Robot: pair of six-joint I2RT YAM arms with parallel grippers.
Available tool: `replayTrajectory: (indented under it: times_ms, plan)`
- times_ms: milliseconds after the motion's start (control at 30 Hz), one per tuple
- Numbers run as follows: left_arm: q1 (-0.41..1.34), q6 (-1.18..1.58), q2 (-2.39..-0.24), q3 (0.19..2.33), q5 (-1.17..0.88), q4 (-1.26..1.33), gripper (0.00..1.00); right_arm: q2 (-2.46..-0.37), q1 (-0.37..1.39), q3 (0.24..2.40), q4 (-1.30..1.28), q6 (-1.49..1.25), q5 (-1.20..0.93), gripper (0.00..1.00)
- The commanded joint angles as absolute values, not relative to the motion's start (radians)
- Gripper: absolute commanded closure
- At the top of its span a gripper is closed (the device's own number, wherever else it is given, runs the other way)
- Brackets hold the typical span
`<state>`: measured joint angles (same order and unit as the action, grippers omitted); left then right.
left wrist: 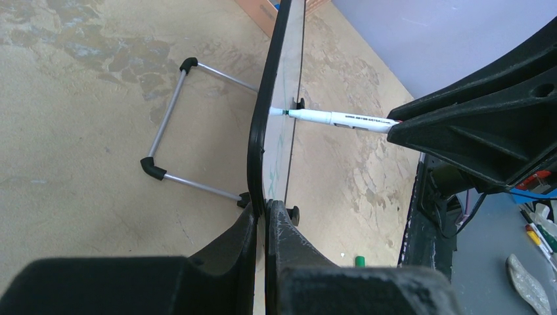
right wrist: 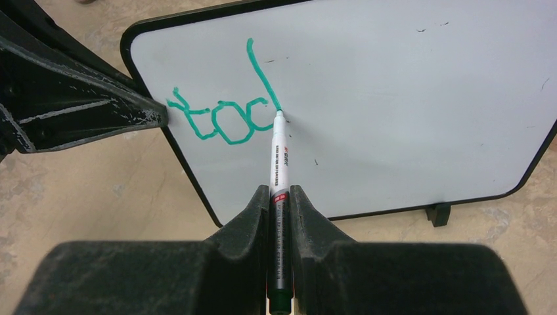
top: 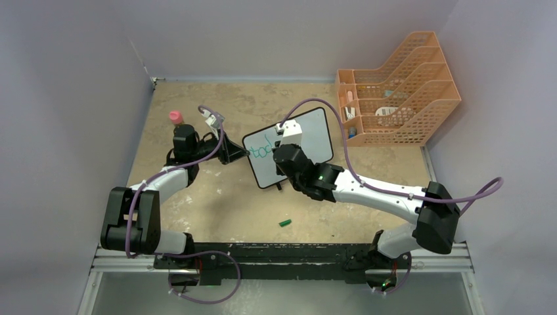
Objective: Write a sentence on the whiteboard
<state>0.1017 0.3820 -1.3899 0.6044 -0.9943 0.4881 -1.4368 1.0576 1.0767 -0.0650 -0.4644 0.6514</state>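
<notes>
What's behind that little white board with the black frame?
A silver wire prop leg with black corner caps, resting on the tan tabletop. From above, the whiteboard itself covers it, and its back face is unseen.

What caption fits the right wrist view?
Right gripper holds marker tip on whiteboard beside green letters; left gripper clamps the edge.
</notes>
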Motion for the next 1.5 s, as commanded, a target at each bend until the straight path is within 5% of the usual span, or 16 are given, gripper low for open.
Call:
replayTrajectory:
  times_ms: [0,1467]
  plan:
    - [0.113,0.341,-1.367,0.635,-1.007,0.499,1.00,-1.416,1.051,1.066,-0.075,-0.482,0.644,1.00]
    - [0.113,0.331,-1.362,0.638,-1.002,0.486,1.00,-1.344,1.048,1.043,-0.056,-0.462,0.699,1.00]
